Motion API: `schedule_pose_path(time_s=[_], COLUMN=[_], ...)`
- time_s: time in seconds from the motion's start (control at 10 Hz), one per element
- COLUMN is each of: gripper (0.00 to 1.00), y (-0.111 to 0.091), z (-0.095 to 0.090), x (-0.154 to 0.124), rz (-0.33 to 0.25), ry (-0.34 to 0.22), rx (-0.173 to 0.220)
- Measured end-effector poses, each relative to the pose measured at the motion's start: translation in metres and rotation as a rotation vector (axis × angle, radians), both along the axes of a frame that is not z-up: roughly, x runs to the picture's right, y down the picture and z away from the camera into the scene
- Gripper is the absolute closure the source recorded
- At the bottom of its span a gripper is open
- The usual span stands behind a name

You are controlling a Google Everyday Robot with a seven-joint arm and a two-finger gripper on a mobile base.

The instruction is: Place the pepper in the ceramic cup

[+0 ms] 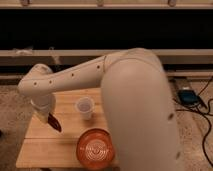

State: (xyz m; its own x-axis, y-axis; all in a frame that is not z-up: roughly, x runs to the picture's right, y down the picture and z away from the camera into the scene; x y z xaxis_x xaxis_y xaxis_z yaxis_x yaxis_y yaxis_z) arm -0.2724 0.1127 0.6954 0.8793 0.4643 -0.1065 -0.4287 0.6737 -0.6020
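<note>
One step looks left: the robot's gripper (49, 116), just left of the ceramic cup (85, 107) on the wooden bench (35, 150), clasps the dark red pepper (54, 123), not yet in the cup, whose near side faces an orange bowl (94, 148).

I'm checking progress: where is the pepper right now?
In the camera view, the pepper is held in the gripper over the picture-left part of the wooden table, just left of the ceramic cup.
</note>
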Motion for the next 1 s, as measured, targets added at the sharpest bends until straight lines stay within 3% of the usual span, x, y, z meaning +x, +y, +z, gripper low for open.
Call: schedule_pose_path(time_s=[0.2,0.4,0.7,0.9,1.0], gripper=[1.00,1.00,1.00,0.99,0.93], y=[-0.042,-0.078,-0.115,-0.130,-0.132], z=[-0.005,0.008,0.037,0.049,0.052], x=[0.030,0.060,0.090,0.108,0.121], rz=[0.069,0.133,0.178,0.211,0.225], ry=[-0.061,-0.120,-0.152,-0.156,-0.149], rx=[0.087,0.171,0.232,0.253,0.254])
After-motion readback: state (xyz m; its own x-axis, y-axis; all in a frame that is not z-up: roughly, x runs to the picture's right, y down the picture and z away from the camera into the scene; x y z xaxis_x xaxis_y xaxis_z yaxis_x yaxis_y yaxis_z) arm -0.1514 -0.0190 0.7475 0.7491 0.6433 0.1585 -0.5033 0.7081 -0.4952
